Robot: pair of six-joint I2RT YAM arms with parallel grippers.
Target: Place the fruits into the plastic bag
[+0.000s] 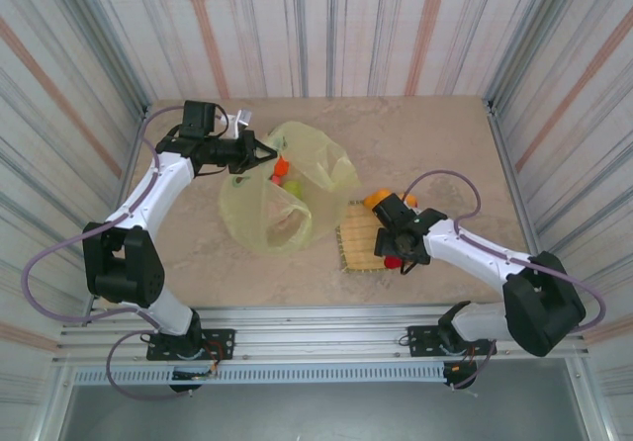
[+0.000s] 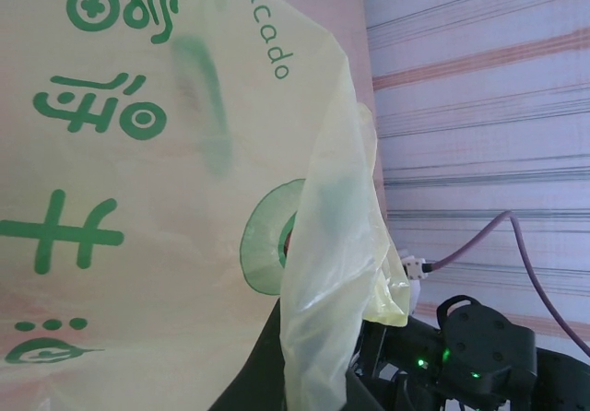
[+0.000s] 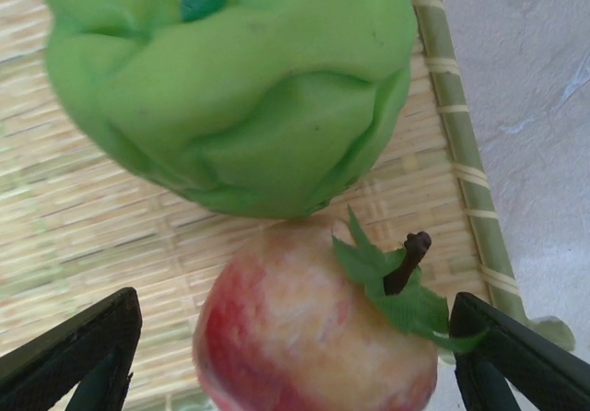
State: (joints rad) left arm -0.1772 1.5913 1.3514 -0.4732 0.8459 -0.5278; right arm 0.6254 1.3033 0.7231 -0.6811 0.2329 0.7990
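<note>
Top external view took in the whole layout. On the beige table (image 1: 445,154) the plastic bag (image 1: 282,199) lay left of centre as the largest object, slumped, with its long axis running from the far right toward the near left. Its far upper edge was lifted where the left gripper (image 1: 267,151) was clamped on the film. Through the film, orange-red (image 1: 281,168) and green (image 1: 294,188) fruits showed inside the bag.

Just right of the bag lay the square straw mat (image 1: 358,235). An orange (image 1: 377,200) sat at its far edge, and the right gripper (image 1: 396,251) hung low over its near right corner, beside a red fruit (image 1: 393,261).

Left wrist view added what the overhead could not resolve. The bag (image 2: 138,199) carried dark green lettering and an avocado picture, and a bunched fold of film hung down over a dark finger (image 2: 251,383).

Right wrist view gave the close detail on the mat (image 3: 83,217). A lumpy green bell pepper (image 3: 230,88) stood on it, touching a small pinkish fruit (image 3: 309,337) just in front. That fruit's brown stem and green leaf pointed up and to the right. The right gripper (image 3: 295,346) stood apart, one finger (image 3: 78,356) clear of the fruit on the left and the other close to the leaf tip on the right, gripping nothing.
</note>
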